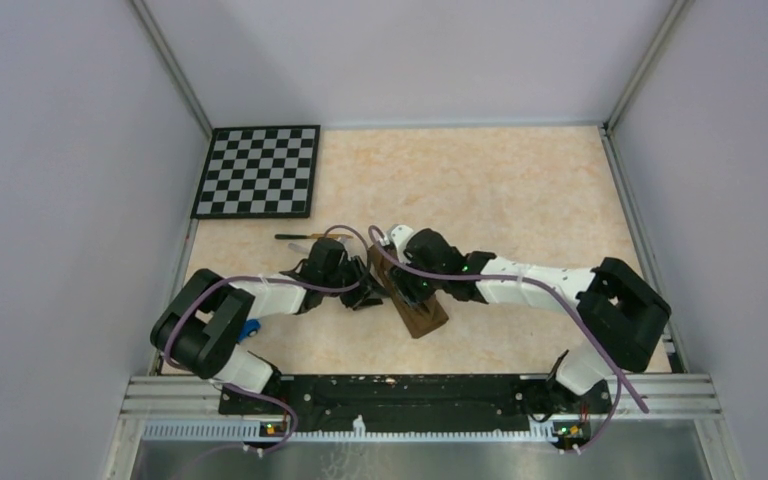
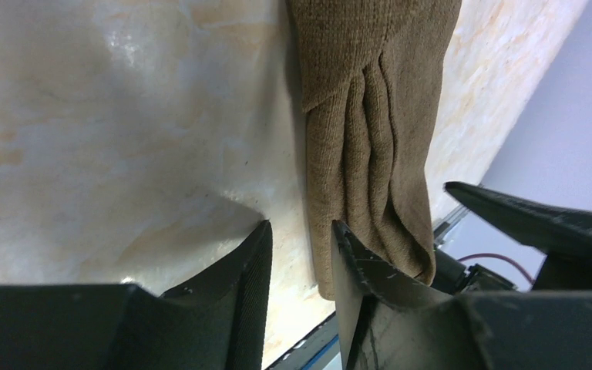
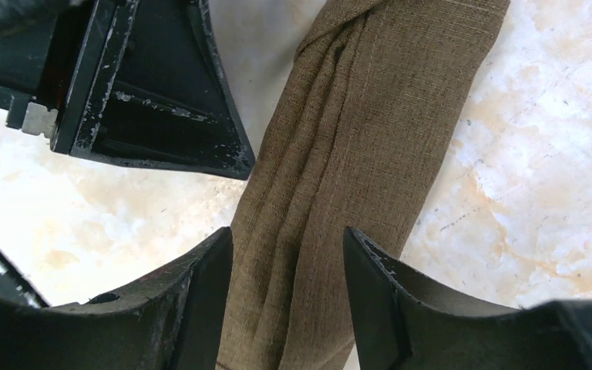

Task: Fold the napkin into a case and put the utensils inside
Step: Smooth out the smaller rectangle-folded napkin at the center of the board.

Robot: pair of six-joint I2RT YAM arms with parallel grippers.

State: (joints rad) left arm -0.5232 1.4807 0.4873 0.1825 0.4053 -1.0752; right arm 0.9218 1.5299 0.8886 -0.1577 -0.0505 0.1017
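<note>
Jaws of the left gripper stood moderately apart with nothing pinched; its right-hand finger overlapped the near-left edge of the case, and whether it pressed the cloth I could not tell; bare table showed in most of the gap. The right gripper was spread wider and sat astride the case, the pleated brown cloth running between its fingers without being clamped.

From above, both grippers met over the middle of the table; the case lay as a slim strip with its long axis slanting from far-left to near-right, the left gripper just to its left and the right gripper over its middle.

With the folding apparently done, the next move probably turned on the knife-like utensil; it lay a little beyond the left gripper, to the far-left, its long axis running left to right, so the left arm looked nearer. A pale, translucent utensil lay between that gripper and the knife-like one; the right arm's wrist crowded the case's far end, and which end was open I could not tell. Farther out, the checkerboard lay in the far-left corner; a small blue toy car sat half hidden under the left arm.
</note>
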